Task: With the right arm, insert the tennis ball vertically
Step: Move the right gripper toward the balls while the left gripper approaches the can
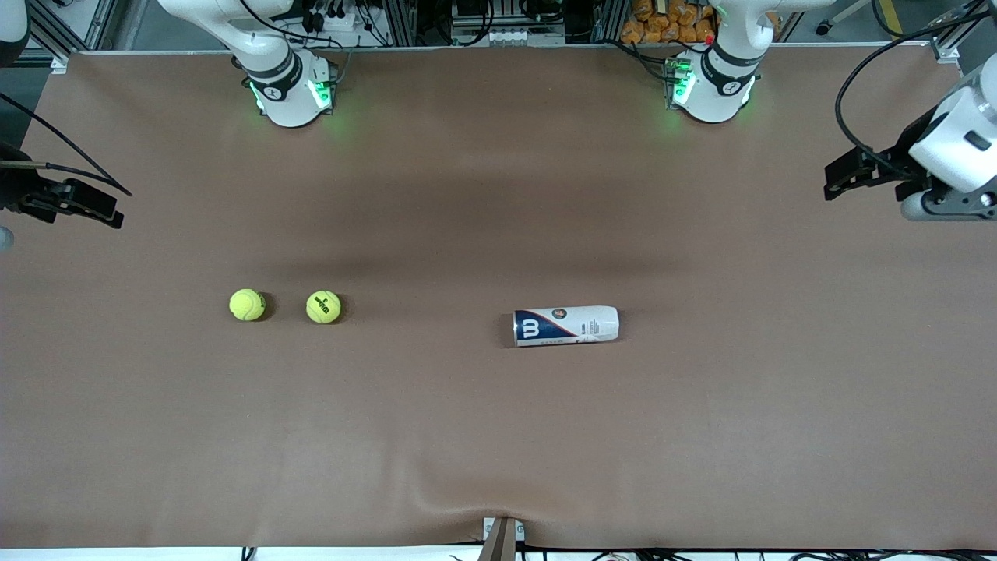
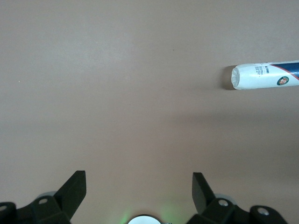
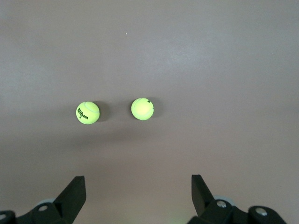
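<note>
Two yellow tennis balls lie on the brown table toward the right arm's end: a plain one [image 1: 247, 305] [image 3: 142, 108] and, beside it, one with black print [image 1: 323, 307] [image 3: 88, 112]. A white and navy ball can [image 1: 566, 326] [image 2: 266, 75] lies on its side near the table's middle, toward the left arm's end from the balls. My right gripper [image 1: 93, 204] [image 3: 138, 183] hangs open and empty above the table's edge at the right arm's end, well apart from the balls. Over the table's other end, my left gripper [image 1: 845, 178] [image 2: 139, 179] is open and empty, away from the can.
The brown mat [image 1: 498, 436] covers the whole table. Both arm bases [image 1: 292, 93] [image 1: 713, 86] stand along the edge farthest from the front camera. A small bracket [image 1: 502, 538] sits at the nearest edge.
</note>
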You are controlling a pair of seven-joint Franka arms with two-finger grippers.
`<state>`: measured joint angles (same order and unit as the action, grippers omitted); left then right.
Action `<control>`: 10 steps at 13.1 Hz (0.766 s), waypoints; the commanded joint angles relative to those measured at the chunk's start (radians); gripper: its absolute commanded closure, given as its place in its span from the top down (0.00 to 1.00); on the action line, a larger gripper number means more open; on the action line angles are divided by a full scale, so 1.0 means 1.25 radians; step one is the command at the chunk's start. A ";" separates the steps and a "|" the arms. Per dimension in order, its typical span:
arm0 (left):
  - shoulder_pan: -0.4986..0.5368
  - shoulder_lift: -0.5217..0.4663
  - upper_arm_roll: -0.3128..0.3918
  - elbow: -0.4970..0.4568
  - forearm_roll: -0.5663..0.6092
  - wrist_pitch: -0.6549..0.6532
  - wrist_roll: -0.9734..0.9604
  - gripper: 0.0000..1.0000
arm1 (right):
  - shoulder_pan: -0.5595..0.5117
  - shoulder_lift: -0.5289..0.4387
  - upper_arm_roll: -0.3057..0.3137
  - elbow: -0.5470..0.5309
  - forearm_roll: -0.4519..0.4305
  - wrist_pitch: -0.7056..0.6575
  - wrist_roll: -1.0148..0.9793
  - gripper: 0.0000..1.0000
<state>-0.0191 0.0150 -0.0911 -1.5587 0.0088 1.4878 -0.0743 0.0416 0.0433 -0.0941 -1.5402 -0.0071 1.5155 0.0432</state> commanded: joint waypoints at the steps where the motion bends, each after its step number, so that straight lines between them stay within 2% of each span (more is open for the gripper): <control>1: 0.001 0.016 -0.015 0.010 -0.006 0.007 0.001 1.00 | -0.007 0.006 0.004 0.004 0.009 -0.005 0.010 1.00; 7: -0.003 0.115 -0.096 0.014 0.002 0.069 0.000 1.00 | 0.004 0.038 0.004 0.001 0.011 -0.011 0.011 1.00; 10: -0.056 0.184 -0.101 0.016 0.026 0.109 0.000 1.00 | 0.006 0.049 0.007 0.000 0.015 -0.010 0.011 1.00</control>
<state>-0.0511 0.1952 -0.2131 -1.5605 0.0124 1.6011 -0.0740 0.0471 0.1006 -0.0897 -1.5410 -0.0049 1.5097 0.0444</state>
